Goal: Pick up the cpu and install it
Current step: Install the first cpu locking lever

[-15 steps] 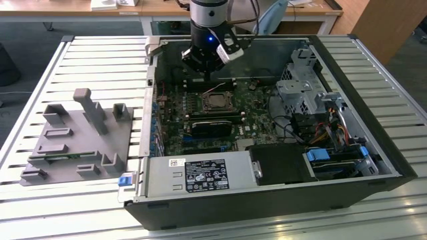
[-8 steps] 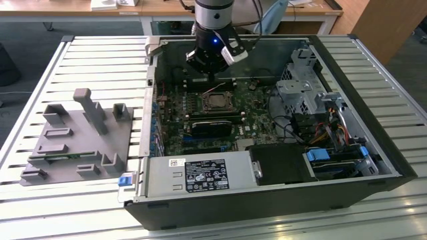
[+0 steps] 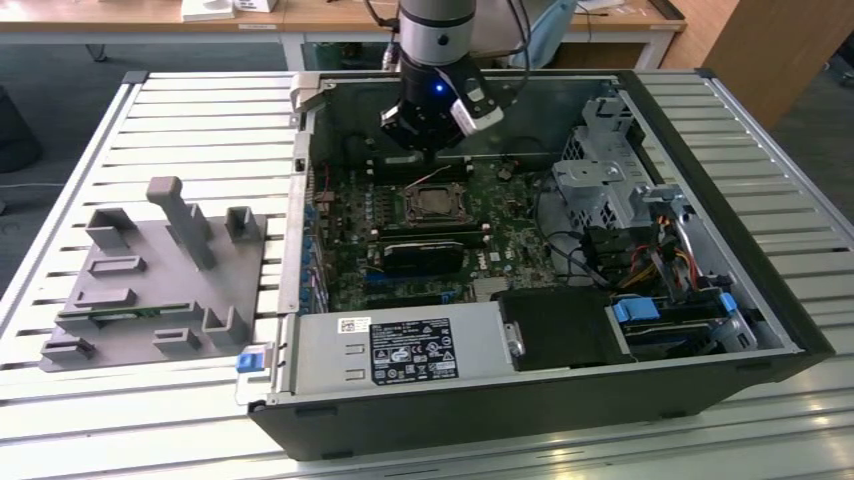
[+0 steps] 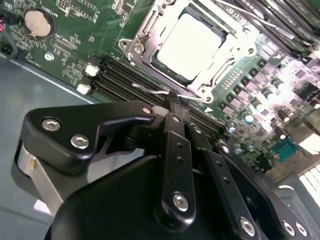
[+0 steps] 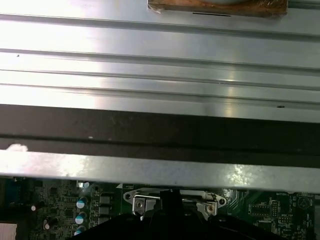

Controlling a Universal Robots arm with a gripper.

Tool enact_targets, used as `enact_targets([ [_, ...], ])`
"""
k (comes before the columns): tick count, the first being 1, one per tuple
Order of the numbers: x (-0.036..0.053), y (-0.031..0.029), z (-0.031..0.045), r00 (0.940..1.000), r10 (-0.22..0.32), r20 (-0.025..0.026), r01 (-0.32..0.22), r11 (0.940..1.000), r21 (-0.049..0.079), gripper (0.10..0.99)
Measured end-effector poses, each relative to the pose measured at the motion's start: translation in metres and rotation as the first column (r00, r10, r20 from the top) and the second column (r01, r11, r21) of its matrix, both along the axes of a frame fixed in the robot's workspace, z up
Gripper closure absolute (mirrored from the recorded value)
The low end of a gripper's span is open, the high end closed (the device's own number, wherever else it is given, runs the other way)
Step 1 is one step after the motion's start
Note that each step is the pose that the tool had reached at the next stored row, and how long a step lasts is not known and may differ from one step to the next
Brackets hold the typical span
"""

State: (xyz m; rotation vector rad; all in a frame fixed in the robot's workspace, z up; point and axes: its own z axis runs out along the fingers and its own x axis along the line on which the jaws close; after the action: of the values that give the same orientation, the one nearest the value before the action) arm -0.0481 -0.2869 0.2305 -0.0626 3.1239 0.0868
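Plainly, the slatted counter (image 3: 187, 110) is carrying everything, and the open computer case (image 3: 761, 230) is lying on its side on it, walling in the socket (image 4: 145, 47) on all sides. The grey tray (image 3: 147, 300) is sitting outside the case, well apart from the socket, toward the exterior view's left. The power supply (image 3: 400, 350) is lying at the case's near edge, well apart from the socket; it is wearing a large printed label, whose text I am leaving unread. The green motherboard (image 4: 75, 45) is spreading out around the socket.

The gripper (image 4: 172, 102) is hanging just beside the socket, over the black memory slots (image 4: 125, 75). Its fingers (image 4: 176, 112) are looking clenched together, with no chip between them. Their tips are meeting right at the thin wire lever (image 4: 150, 90) that is running along the socket's edge (whether they are actually pinching that wire, I cannot tell).

The cpu (image 4: 192, 42) is lying flat inside the socket's metal frame, its pale silvery top facing up. From the fingers it is lying straight ahead, just across the near frame edge; being square, it is offering no long axis to line up with. So the chip is looking seated, and the work at hand appears to be about the latch. A coin battery (image 4: 37, 22) is sitting on the board, well apart from the socket.
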Motion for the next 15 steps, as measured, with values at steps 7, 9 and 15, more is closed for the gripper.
enact_targets([
  [7, 0.0035, 0.0028, -0.0060, 1.0000, -0.007, -0.0001, 0.007, 1.0000, 0.000, 0.980],
  [9, 0.0046, 0.0036, -0.0073, 1.0000, -0.007, -0.0001, 0.007, 1.0000, 0.001, 0.980],
  [15, 0.0105, 0.0054, -0.0107, 1.0000, -0.007, -0.0003, 0.007, 1.0000, 0.001, 0.980],
])
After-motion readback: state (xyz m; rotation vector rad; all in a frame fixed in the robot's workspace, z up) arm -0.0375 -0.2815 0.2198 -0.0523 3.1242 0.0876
